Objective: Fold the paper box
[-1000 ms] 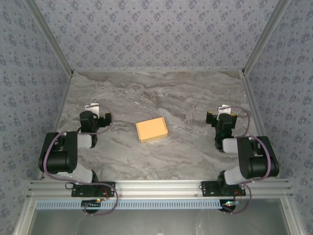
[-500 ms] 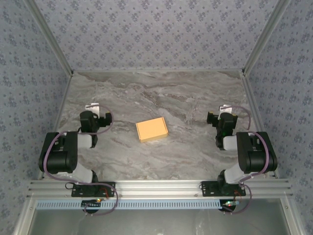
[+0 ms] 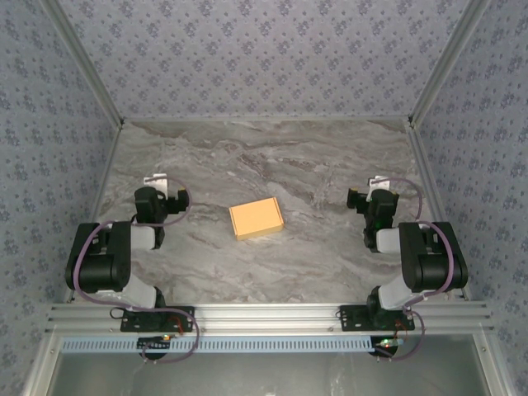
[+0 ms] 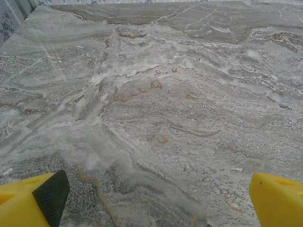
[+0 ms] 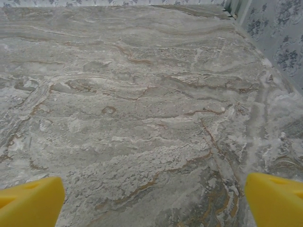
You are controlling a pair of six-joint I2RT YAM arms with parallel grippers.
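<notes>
The left wall (image 3: 49,124) rises straight from the table (image 3: 272,157) edge, close beside the left arm, so there is little room on that side. The left gripper (image 3: 157,194) sits low near this edge with its jaws spread wide and nothing between them. In its wrist view the yellow fingers (image 4: 23,203) stand at the two lower corners, one showing a dark pad, and open marble runs between them toward the far edge.

Bare tabletop separates this gripper from the box (image 3: 256,219). The box lies flat near the table's middle, slightly turned, well apart from both arms. Free surface surrounds it, broadest toward the back wall (image 3: 264,58).

Across more bare marble, the right gripper (image 3: 375,200) is low and also wide open and empty. Its fingers (image 5: 28,201) frame marble that ends at the right wall (image 3: 487,124). A rail (image 3: 264,313) crosses the near edge and carries both bases.

From above, wrist housings and cables leave both sets of fingertips partly in view, but the box's creases and flaps are too small to make out. In the wrist views the frame cuts off the fingers.
</notes>
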